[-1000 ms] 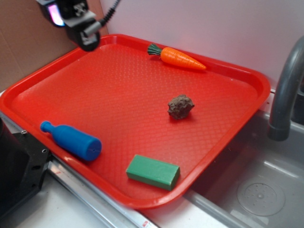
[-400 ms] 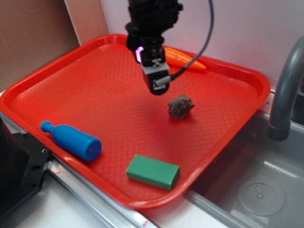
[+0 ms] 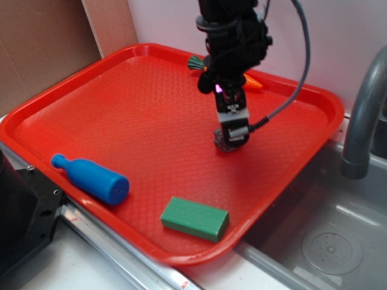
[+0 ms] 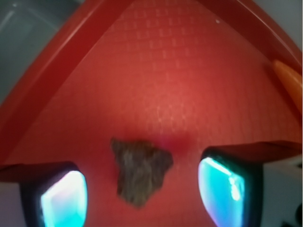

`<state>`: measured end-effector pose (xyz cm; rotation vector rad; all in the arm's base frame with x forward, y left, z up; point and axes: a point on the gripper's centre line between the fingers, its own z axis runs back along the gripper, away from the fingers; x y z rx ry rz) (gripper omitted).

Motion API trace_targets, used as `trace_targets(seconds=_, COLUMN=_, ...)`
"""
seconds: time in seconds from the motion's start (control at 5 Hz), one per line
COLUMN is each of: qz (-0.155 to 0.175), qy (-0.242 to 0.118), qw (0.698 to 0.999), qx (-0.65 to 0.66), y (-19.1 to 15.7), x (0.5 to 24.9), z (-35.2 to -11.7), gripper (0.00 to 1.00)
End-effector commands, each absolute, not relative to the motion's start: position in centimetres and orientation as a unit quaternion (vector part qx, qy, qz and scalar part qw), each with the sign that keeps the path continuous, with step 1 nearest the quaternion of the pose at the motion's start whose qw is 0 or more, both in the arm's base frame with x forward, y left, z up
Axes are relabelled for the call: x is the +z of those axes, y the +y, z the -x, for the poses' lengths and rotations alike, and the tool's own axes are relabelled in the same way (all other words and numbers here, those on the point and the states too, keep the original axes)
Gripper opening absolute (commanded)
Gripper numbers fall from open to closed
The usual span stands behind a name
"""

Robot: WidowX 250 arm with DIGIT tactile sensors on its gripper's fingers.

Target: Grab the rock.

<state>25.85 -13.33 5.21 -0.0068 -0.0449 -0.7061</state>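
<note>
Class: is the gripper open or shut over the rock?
Open: in the wrist view both fingers stand apart, the rock between them, untouched.

The exterior view looks down obliquely across the red tray (image 3: 91, 121); the wrist view hangs close above the rock (image 4: 140, 171), which both share.

- I work at a toy kitchen sink: grey faucet (image 3: 364, 115) and steel basin (image 3: 329, 241) beside me.
- A red tray (image 3: 121, 121) carries a plastic carrot (image 3: 254, 83).
</note>
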Motion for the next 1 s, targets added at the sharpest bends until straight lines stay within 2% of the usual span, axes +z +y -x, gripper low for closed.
trace_targets(seconds=0.0, qz=-0.002, qy=-0.029, qw=0.936, qx=-0.35, y=-13.4, x=3.8, z=-25.0, gripper=1.0)
trace_targets(seconds=0.4, qz=-0.002, qy=-0.039, qw=0.944, qx=-0.328, y=-11.6, x=4.4, z=-25.7, gripper=1.0)
trace_targets(seconds=0.8, qz=0.012, qy=-0.028, qw=0.939, qx=-0.343, y=-11.9, x=3.2, z=-25.7, gripper=1.0)
